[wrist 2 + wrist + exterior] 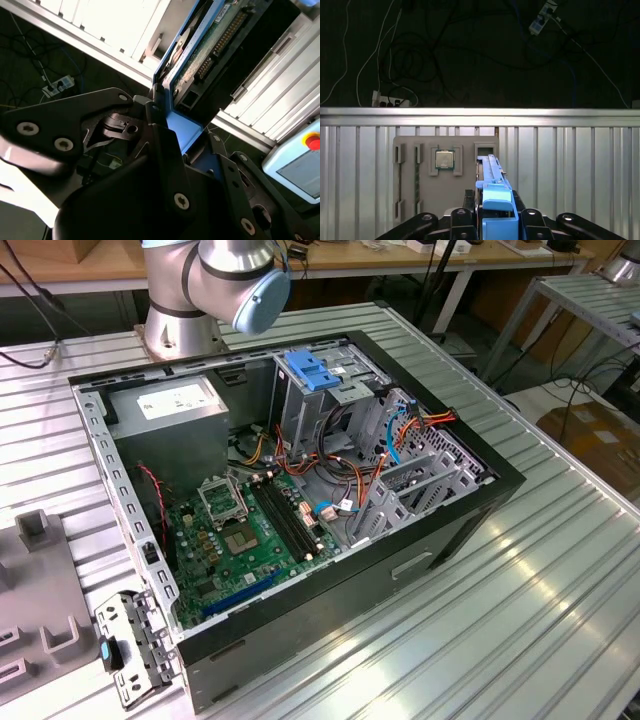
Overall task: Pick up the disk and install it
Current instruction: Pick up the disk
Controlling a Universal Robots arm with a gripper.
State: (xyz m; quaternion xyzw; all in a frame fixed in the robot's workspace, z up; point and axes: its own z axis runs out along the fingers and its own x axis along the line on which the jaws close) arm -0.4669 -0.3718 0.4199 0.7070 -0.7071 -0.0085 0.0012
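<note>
In both wrist views my gripper [497, 216] is shut on the disk [493, 172], a dark drive in a bright blue carrier, held on edge between the black fingers [461, 220]. In the second wrist view the disk [210, 47] shows its green circuit board and a connector row, and the blue end tab sits inside the gripper [172, 131]. The disk hangs over a ribbed metal table beside a grey fixture plate [420, 200]. In the exterior view the open computer case [480, 502] lies on its side, with the arm's base [185, 300] behind it.
Inside the case are a grey power supply [170, 408], a green motherboard [235, 540], a light-blue slotted bracket [310, 370] on the drive cage and loose cables [400, 435]. A processor chip [444, 160] sits on the fixture plate. A box with a red button [311, 142] lies beyond the table edge.
</note>
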